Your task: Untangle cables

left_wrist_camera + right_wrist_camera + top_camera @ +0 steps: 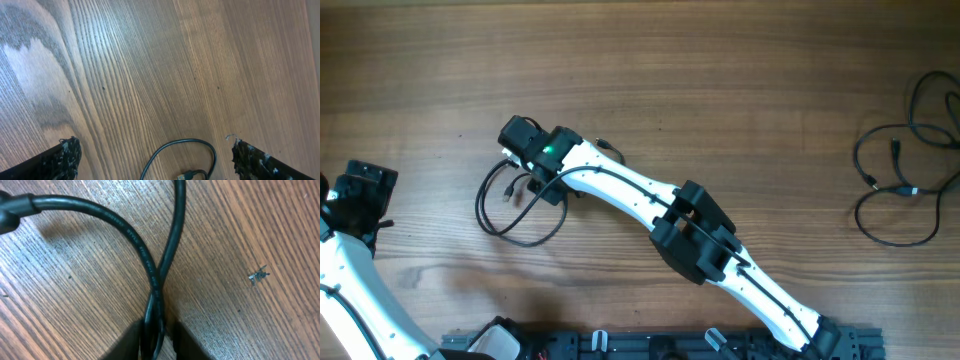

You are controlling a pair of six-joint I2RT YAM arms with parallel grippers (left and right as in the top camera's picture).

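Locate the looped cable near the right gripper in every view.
Overhead: cable loop left of centre, under the right gripper.
Left wrist: probably the same loop, bottom centre.
Right wrist: its strands cross at centre and run down into the gripper.
Shared landmark: the wood-grain table.

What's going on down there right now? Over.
Left gripper open, empty. Right gripper closing on looped cable. Second cable bunch far right, untouched. Nothing blocking seen.

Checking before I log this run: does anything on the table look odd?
A small grey fleck lies on the table near the cable between the closing fingers of the right gripper; it looks like debris, too small to identify. Nothing else stands out.
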